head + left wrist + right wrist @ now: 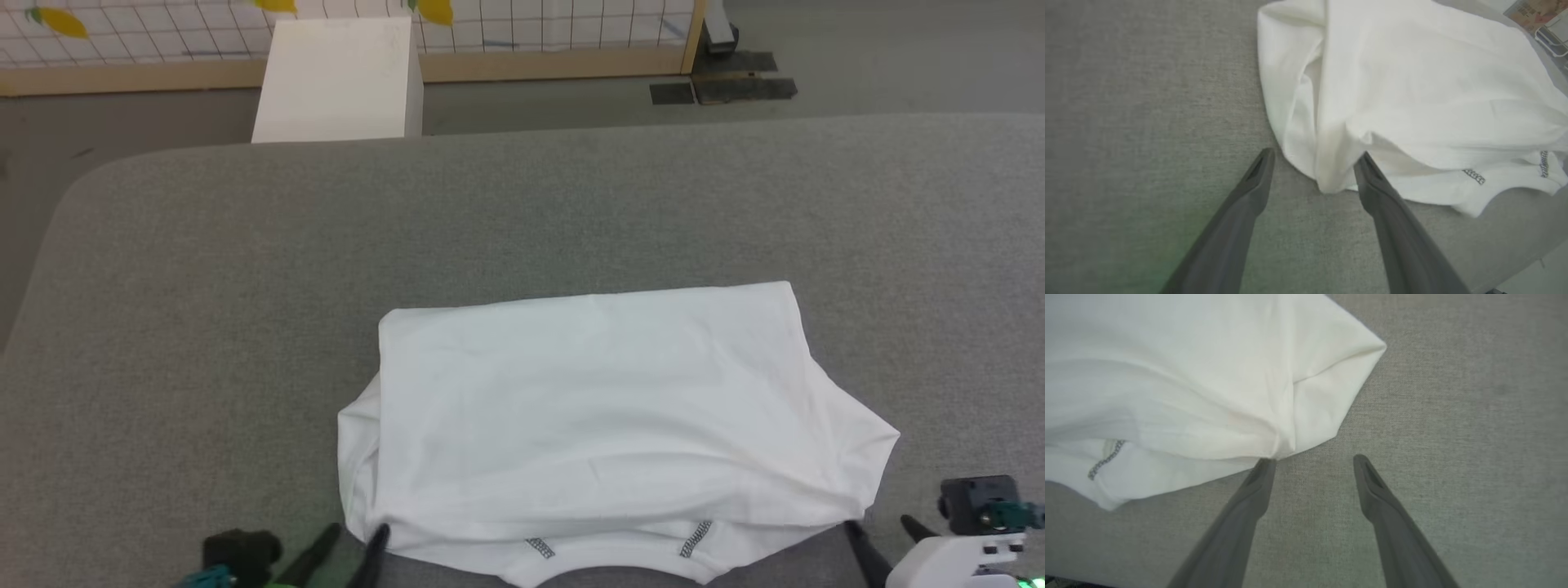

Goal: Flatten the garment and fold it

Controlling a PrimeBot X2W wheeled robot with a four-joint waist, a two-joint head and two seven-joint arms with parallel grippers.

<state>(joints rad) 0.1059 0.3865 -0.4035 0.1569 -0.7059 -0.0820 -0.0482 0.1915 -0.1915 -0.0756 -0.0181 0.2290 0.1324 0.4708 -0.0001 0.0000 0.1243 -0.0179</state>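
Note:
The garment [604, 416], a white shirt, lies folded into a rough rectangle on the grey surface [245, 286], with its neckline and two short runs of grey stitching at the near edge. My left gripper [355, 535] is open at the shirt's near left corner [1327, 179], one fingertip [1365, 161] against the cloth and the other on bare surface. At the near right corner my right gripper [882, 527] is open too. Its left fingertip [1265, 465] touches the fold's edge [1282, 449]; nothing sits between the fingers. The garment [1188, 375] shows stitching by its neckline.
A white box [339, 77] stands on the floor beyond the far edge of the surface, before a wood-framed grid panel [522, 49]. Dark flat plates [722, 82] lie on the floor at the far right. Bare grey surface stretches left, right and beyond the shirt.

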